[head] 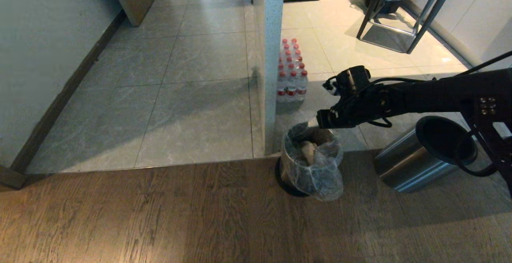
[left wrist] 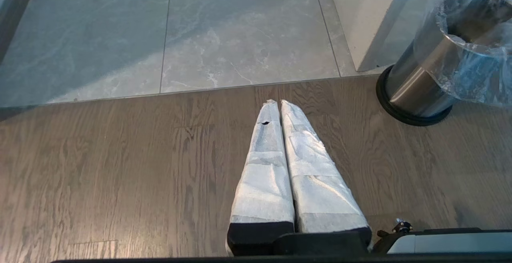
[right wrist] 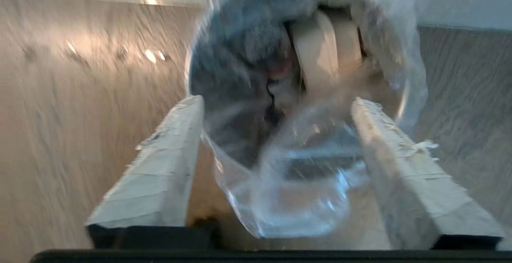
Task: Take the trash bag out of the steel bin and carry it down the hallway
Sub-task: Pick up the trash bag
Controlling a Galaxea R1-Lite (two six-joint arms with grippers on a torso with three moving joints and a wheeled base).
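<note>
Beside the white pillar point(head: 269, 55), where wood-plank floor point(head: 160, 215) is meeting grey tile point(head: 192, 95), the steel bin point(head: 289, 175) is standing upright. A second steel bin point(head: 416, 159) is standing upright at my right. The trash bag point(head: 320, 167) is sitting in the first bin, its film draping over the rim. My right gripper point(right wrist: 276, 107) is hovering at the bag's mouth, jaws spread, plastic between them, nothing clamped. My left gripper point(left wrist: 279, 105) is hanging over the planks, fingers pressed together.
</note>
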